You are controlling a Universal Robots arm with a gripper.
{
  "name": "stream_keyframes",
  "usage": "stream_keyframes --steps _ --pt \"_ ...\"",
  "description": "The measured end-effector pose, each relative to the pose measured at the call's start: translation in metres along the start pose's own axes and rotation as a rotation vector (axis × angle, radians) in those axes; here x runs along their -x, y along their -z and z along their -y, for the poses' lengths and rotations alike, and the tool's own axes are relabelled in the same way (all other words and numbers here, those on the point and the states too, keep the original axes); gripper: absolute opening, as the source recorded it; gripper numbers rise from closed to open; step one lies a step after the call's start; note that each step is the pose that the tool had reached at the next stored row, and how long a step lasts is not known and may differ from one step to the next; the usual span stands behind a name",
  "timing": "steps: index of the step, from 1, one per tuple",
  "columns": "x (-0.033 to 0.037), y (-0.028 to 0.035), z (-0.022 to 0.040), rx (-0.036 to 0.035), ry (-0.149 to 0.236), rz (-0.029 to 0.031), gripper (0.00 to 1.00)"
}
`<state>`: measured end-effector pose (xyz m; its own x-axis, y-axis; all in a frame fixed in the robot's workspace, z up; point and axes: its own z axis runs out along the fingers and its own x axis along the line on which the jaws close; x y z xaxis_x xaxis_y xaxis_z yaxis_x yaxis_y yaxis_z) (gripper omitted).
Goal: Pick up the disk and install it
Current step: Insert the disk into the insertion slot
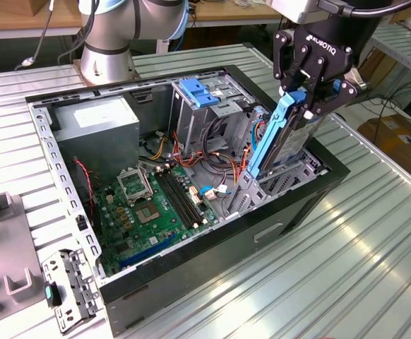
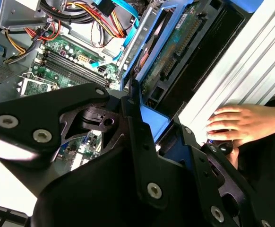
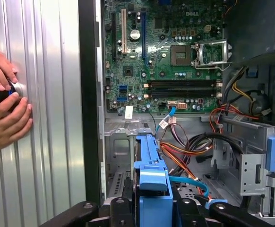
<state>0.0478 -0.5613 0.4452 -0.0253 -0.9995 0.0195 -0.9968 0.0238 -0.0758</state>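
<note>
In the exterior view, the arm is hanging in from the top at the exterior view's right, with its wrist tipped so the pincer (image 1: 311,99) is pointing down into the open computer case (image 1: 191,282). The pincer is clamping the upper end of the disk (image 1: 272,141). The disk is standing on edge and leaning, its lower end sitting in the drive bay at the case's right end. The case is lying on the ribbed worktop (image 1: 347,268), and the motherboard (image 1: 149,205) is lying exposed left of the bay.

In the second wrist view, the black fingers (image 2: 133,123) are gripping the disk's blue rail, and its green circuit side (image 2: 175,47) is facing the camera. A person's hand (image 2: 244,123) is resting on the worktop beside the case.

In the first wrist view, the disk (image 3: 151,184) is showing edge-on, held at the pincer (image 3: 151,210) above the bay's metal frame.
</note>
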Motion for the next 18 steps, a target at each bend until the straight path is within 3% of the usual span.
stream_keyframes --steps 5,15,18 --pt "0.0001 -0.0045 -0.0004 0.0002 -0.002 -0.0001 0.37" --pt "0.0001 -0.0061 -0.0005 0.0002 -0.002 -0.0001 0.37" --pt "0.0002 -0.0099 -0.0008 0.0002 -0.002 -0.0001 0.37"
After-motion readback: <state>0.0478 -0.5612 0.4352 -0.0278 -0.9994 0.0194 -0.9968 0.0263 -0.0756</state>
